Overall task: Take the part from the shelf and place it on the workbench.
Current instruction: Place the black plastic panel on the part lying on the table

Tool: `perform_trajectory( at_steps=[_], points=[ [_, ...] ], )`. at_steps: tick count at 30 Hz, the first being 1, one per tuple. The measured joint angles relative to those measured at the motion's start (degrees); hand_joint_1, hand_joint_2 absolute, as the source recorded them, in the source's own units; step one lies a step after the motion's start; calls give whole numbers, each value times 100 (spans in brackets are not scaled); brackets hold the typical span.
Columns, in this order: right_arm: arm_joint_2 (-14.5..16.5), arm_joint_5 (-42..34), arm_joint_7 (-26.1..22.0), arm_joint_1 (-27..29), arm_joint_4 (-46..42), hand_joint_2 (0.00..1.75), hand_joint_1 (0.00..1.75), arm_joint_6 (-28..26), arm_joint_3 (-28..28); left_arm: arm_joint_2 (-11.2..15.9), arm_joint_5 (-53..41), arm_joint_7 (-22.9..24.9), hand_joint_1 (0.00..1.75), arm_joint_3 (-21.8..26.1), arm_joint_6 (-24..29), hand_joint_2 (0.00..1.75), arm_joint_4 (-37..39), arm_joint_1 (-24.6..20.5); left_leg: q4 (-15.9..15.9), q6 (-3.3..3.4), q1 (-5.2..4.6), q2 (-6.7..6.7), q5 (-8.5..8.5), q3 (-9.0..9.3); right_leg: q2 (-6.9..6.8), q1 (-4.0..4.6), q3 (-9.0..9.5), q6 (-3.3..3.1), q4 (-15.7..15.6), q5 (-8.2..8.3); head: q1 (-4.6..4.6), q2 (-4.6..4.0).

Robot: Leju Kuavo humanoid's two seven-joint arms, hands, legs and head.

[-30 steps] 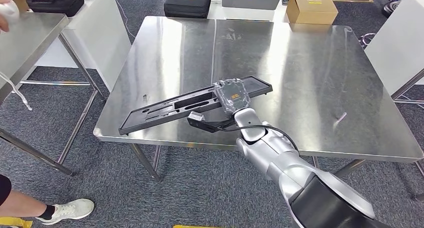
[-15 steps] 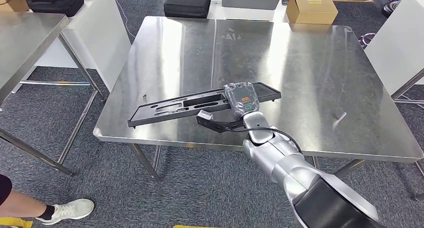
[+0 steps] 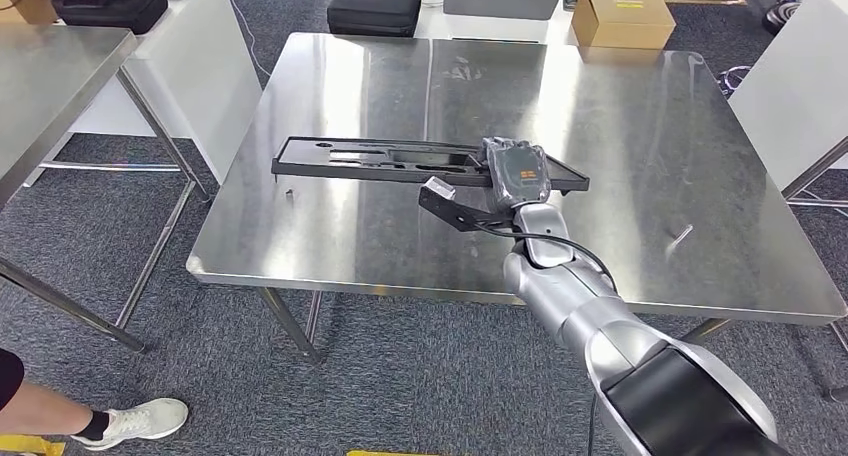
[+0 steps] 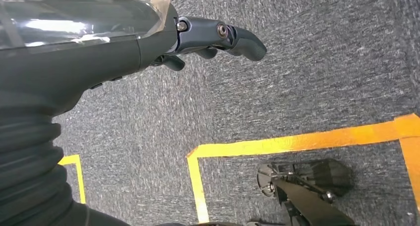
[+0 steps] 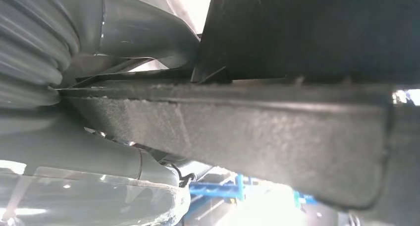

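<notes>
Head view, centre of the frame: I am watching the steel workbench [image 3: 620, 106] taking up most of the picture, with my right arm reaching in from the lower right. The right hand [image 3: 516, 173] is grasping the part [image 3: 400, 162], a long black flat tray-like panel with cut-outs, near its right-hand end. The part is stretching out level toward the left of the frame, over the middle of the workbench; I cannot tell whether it is touching the surface or being held just above it. In the right wrist view the part's rough dark edge [image 5: 237, 132] is lying close across the lens, with the grey thumb [image 5: 138, 32] pressing against it.

A second steel table [image 3: 60, 76] is sitting at the upper left, a black case [image 3: 375, 6] and a cardboard box [image 3: 625, 14] along the top edge. A person's leg and white shoe [image 3: 140, 419] are showing at the lower left corner.

In the left wrist view the left hand [image 4: 148, 42] is hanging over grey carpet crossed by yellow tape [image 4: 297, 142], its dark fingers [image 4: 233, 36] extended open and holding nothing.
</notes>
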Motion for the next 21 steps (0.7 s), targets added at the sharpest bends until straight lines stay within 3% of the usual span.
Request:
perform_trajectory(
  at_steps=[7, 21],
  points=[
    [30, 392, -212, -4, -323, 175, 175, -1, -487, -1, -22, 18, 0, -98, -22, 175, 0, -29, -1, 0, 4, -3, 0, 0, 0, 1, 0, -1, 0, -1, 1, 0],
    [95, 736, -335, -4, -481, 175, 175, -2, -868, -10, -1, -16, 0, -118, 52, 175, 0, -103, 5, 3, -18, -2, -2, 0, 0, -20, -1, 6, -4, 3, 0, 0]
  ],
)
